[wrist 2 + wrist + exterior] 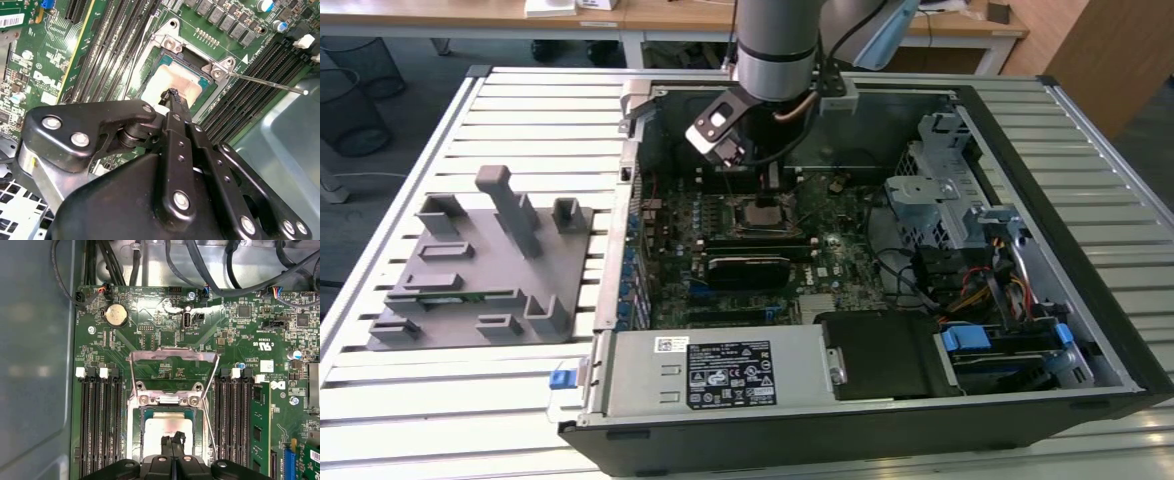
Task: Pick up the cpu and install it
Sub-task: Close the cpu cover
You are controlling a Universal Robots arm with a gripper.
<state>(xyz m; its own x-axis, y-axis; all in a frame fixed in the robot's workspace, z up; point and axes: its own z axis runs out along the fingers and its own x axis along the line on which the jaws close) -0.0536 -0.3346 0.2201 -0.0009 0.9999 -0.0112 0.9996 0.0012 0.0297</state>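
The cpu (168,426) lies flat in the motherboard socket, its silver top plate catching the light; in the second wrist view the cpu (172,80) sits inside the socket's metal frame. My gripper (173,441) hangs directly over it, shut, fingertips pressed together at or just above the chip's top, with nothing between them. Its tip (172,95) sits over the chip's near edge. In the exterior view the gripper (770,183) reaches down into the open computer case (1067,300) above the socket (763,213). The socket's hinged load plate (173,360) stands open.
The thin socket lever (265,83) sticks out sideways. Black memory slots (97,420) flank the socket, with a green memory stick (260,425) in one. A grey fixture plate (467,270) with upright blocks lies at the exterior view's left. Cables (240,270) cross beyond the board.
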